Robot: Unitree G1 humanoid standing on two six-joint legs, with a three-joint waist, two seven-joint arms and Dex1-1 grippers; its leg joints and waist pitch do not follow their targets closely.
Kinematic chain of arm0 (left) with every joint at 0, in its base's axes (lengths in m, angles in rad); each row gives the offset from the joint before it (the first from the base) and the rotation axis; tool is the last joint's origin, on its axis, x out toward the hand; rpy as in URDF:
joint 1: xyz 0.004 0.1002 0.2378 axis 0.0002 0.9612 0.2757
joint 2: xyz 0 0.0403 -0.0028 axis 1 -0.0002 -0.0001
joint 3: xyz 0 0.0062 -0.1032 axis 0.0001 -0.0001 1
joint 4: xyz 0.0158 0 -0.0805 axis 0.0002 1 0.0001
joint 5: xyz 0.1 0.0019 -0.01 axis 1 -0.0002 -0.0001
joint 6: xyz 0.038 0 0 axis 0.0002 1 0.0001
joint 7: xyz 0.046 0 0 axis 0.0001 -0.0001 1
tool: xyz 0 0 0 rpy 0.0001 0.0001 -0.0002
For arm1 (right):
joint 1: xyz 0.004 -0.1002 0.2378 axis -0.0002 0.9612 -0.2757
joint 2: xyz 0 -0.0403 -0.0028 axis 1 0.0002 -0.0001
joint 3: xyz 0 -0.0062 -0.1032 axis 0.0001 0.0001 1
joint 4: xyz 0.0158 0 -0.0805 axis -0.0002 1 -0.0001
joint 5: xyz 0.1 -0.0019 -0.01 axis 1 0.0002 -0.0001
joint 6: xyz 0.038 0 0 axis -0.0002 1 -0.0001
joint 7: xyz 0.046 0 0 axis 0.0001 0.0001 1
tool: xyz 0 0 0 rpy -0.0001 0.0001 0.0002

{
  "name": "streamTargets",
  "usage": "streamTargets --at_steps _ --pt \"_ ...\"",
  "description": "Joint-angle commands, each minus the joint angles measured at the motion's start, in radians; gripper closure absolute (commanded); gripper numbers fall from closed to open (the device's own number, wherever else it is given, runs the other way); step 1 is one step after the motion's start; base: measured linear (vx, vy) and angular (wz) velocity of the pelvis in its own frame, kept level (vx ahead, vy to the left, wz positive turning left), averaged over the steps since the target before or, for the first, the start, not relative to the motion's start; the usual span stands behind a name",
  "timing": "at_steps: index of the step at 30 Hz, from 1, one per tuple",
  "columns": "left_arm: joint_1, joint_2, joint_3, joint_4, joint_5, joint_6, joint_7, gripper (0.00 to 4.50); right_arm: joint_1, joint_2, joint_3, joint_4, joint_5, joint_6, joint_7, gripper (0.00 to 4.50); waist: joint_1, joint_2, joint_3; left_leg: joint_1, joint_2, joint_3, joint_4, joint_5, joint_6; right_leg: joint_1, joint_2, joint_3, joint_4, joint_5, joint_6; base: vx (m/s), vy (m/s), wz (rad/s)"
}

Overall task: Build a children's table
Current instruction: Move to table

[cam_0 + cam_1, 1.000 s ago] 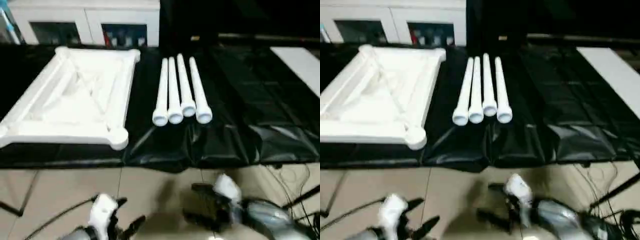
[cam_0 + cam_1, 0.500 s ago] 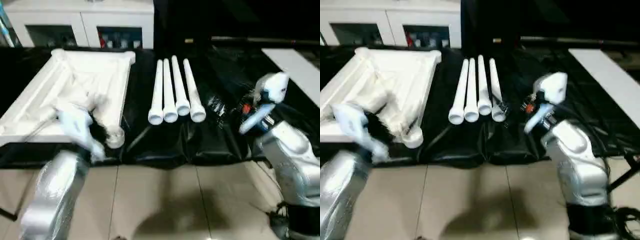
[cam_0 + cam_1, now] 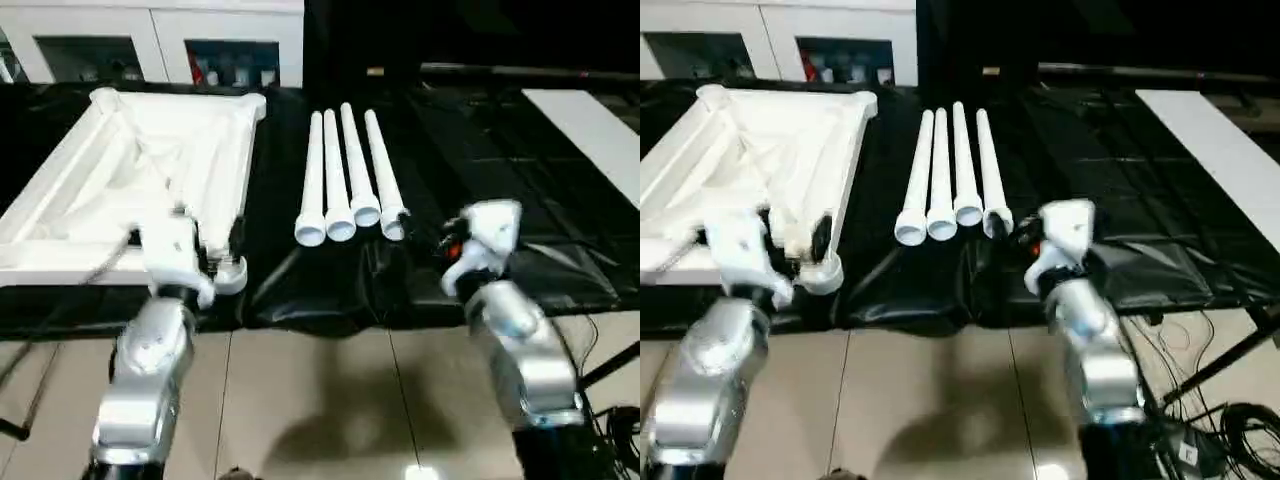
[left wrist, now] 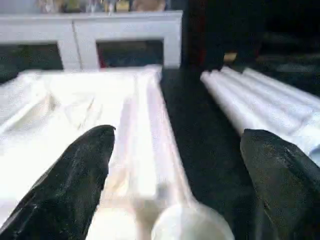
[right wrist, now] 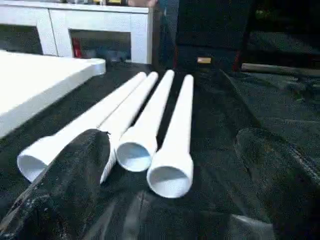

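Four legs (image 3: 345,175) look light, stiff and slippery, so the right gripper (image 5: 175,190), fingers wide like the left gripper (image 4: 175,180), should hold mid-tube.

left pincer (image 4: 175,175): fingers wide apart, empty | right pincer (image 5: 170,175): fingers wide apart, empty

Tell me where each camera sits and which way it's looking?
Left and right eye views: on the head, looking forward and down at the tabletop and four legs, over both silver forearms.
Left wrist view: on the left arm, looking along its open left tool at the tabletop's corner socket.
Right wrist view: on the right arm, looking along its open right tool at the legs' open ends.
Shared: both wrist views show the legs and cabinet.
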Motion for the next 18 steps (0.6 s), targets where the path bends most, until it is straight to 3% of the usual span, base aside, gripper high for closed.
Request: streamTargets --at_steps 1,2,3,4,5,6,7,8,9,10,11,12,13,14,15,16,17,18 --pt "-0.004 0.004 -0.003 -0.007 0.014 -0.014 0.007 0.0 -0.014 -0.006 0.007 0.004 -0.006 -0.009 0.014 0.07 0.022 -0.002 -0.057 0.004 0.013 -0.014 -0.022 -0.157 0.155 0.054 -0.152 0.081 -0.111 -0.013 -0.114 -0.057 0.063 0.01" --pt "-0.005 0.003 -0.001 -0.007 0.017 -0.015 0.007 0.0 -0.018 -0.005 0.007 0.007 -0.003 -0.011 0.022 0.07 0.025 -0.003 -0.054 0.003 0.02 -0.021 -0.022 -0.155 0.165 0.053 -0.16 0.084 -0.117 -0.057 -0.124 -0.049 0.102 0.06" --pt "-0.008 0.002 0.002 -0.003 0.019 -0.016 0.007 0.0 -0.023 -0.002 0.003 0.013 0.002 -0.013 0.027 0.07 0.032 0.007 -0.045 -0.04 0.003 -0.047 -0.037 -0.127 0.252 0.078 -0.19 0.021 -0.139 -0.163 -0.118 -0.04 0.141 0.27" --pt "-0.014 0.002 0.004 0.002 0.021 -0.017 0.008 0.0 -0.029 0.002 0.0 0.021 0.006 -0.013 0.032 0.07 0.029 0.011 -0.045 -0.034 -0.007 -0.061 -0.041 -0.115 0.3 0.089 -0.19 -0.019 -0.152 -0.279 -0.132 -0.04 0.141 0.27" --pt "-0.014 0.002 0.004 0.002 0.021 -0.017 0.008 0.0 -0.029 0.002 0.0 0.021 0.006 -0.013 0.032 0.07 0.02 0.026 -0.043 -0.017 -0.023 -0.063 -0.063 -0.076 0.344 0.095 -0.15 -0.064 -0.149 -0.318 -0.155 -0.023 0.17 0.5" --pt "-0.019 0.002 0.005 0.005 0.025 -0.02 0.01 0.0 -0.032 0.005 -0.001 0.026 0.002 -0.018 0.036 0.07 0.01 0.027 -0.047 -0.004 -0.036 -0.066 -0.078 -0.024 0.38 0.099 -0.113 -0.088 -0.131 -0.291 -0.166 -0.01 0.182 0.55" --pt "-0.023 0.003 0.004 0.007 0.027 -0.021 0.01 0.0 -0.035 0.007 0.0 0.03 -0.002 -0.022 0.037 0.07 -0.014 0.051 -0.053 0.057 -0.057 -0.099 -0.103 0.065 0.495 0.065 -0.01 -0.134 -0.052 -0.223 -0.174 -0.01 0.182 0.55" --pt "-0.031 0.007 0.0 0.013 0.038 -0.026 0.013 0.0 -0.039 0.007 0.007 0.046 -0.037 -0.055 0.012 0.07 -0.035 0.054 -0.054 0.101 -0.054 -0.131 -0.1 0.122 0.574 0.017 0.038 -0.144 0.016 -0.209 -0.141 -0.016 0.165 0.65" --pt "-0.033 0.008 -0.001 0.014 0.042 -0.028 0.014 0.0 -0.04 0.008 0.007 0.052 -0.041 -0.063 0.006 0.07 -0.02 0.053 -0.05 0.085 -0.009 -0.19 -0.096 0.259 0.687 -0.045 0.037 -0.109 0.14 -0.2 0.007 -0.048 0.117 0.65" --pt "-0.034 0.007 -0.001 0.015 0.043 -0.03 0.014 0.0 -0.04 0.011 0.005 0.056 -0.034 -0.064 0.009 0.07 -0.015 0.046 -0.047 0.066 -0.004 -0.189 -0.105 0.269 0.684 -0.049 0.03 -0.097 0.151 -0.19 0.03 -0.048 0.117 0.65" --pt "-0.035 0.006 -0.001 0.016 0.044 -0.032 0.014 0.0 -0.041 0.014 0.001 0.059 -0.025 -0.062 0.014 0.07 -0.008 0.039 -0.043 0.047 -0.009 -0.18 -0.115 0.231 0.653 -0.047 0.028 -0.085 0.156 -0.172 0.036 -0.096 0.084 0.54" --pt "-0.038 0.005 -0.003 0.018 0.053 -0.045 0.017 0.0 -0.041 0.015 -0.001 0.063 -0.03 -0.075 0.008 0.07 -0.003 0.018 -0.036 0.005 -0.039 -0.176 -0.146 0.009 0.508 -0.022 0.02 -0.041 0.132 -0.144 0.004 -0.13 0.065 0.6" --pt "-0.038 0.005 -0.009 0.015 0.063 -0.053 0.019 0.0 -0.04 0.016 -0.002 0.064 -0.03 -0.088 0.009 0.07 0.012 -0.04 -0.036 -0.05 -0.09 -0.156 -0.133 -0.329 0.244 -0.002 -0.115 0.05 0.009 -0.166 -0.019 -0.13 0.065 0.6" --pt "-0.039 0.004 -0.013 0.012 0.071 -0.059 0.019 0.0 -0.04 0.018 -0.004 0.063 -0.034 -0.098 0.011 0.07 0.03 -0.053 -0.024 -0.05 -0.12 -0.143 0.092 -0.337 0.169 -0.034 -0.297 0.1 -0.123 -0.241 -0.025 -0.1 0.101 0.63" --pt "-0.041 0.006 -0.021 0.011 0.09 -0.058 0.027 0.0 -0.039 0.02 -0.006 0.062 -0.041 -0.112 0.004 0.07 -0.01 -0.021 -0.018 -0.087 -0.089 -0.179 0.266 -0.239 -0.052 0.041 -0.31 -0.017 -0.12 -0.323 -0.083 -0.086 0.154 0.33" --pt "-0.043 0.007 -0.028 0.012 0.103 -0.055 0.031 0.0 -0.039 0.025 -0.009 0.06 -0.041 -0.116 0.005 0.07 -0.005 -0.012 -0.001 -0.042 -0.079 -0.16 0.251 -0.222 -0.097 0.026 -0.274 -0.098 -0.135 -0.399 -0.141 -0.086 0.154 0.33" --pt "-0.046 0.004 -0.035 0.014 0.105 -0.053 0.028 0.0 -0.036 0.031 -0.013 0.052 -0.029 -0.105 0.011 0.07 -0.023 0.017 -0.019 -0.021 -0.05 -0.129 0.132 -0.28 -0.077 0.096 -0.173 -0.225 -0.101 -0.437 -0.248 -0.091 0.163 0.22" --pt "-0.047 0.002 -0.037 0.016 0.105 -0.051 0.028 0.0 -0.035 0.034 -0.016 0.05 -0.025 -0.101 0.011 0.07 -0.034 0.052 -0.023 0.009 -0.018 -0.166 0.059 -0.36 -0.058 0.107 -0.11 -0.256 -0.07 -0.392 -0.255 -0.075 0.17 0.68"
